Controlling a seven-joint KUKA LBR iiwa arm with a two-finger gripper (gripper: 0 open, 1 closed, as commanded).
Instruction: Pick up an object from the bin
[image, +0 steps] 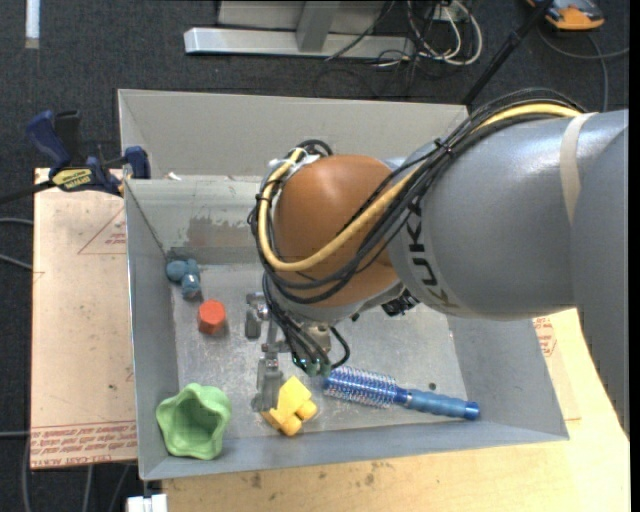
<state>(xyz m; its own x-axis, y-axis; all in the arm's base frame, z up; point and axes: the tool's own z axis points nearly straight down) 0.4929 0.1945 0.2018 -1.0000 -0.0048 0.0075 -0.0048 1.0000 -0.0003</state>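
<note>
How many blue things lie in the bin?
2: a small lump at the back left, and a brush along the front. The arm may hide others.

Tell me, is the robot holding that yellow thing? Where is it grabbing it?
Cannot tell. The gripper is down right beside the yellow block, at its left edge near the bin front, but no grip on it shows.

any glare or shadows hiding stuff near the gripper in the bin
Camera view: the arm shades the bin floor beneath it, yet the gripper, yellow toy, blue brush and green cup are plainly lit; a soft sheen on the orange cover, no hard glare.
</note>
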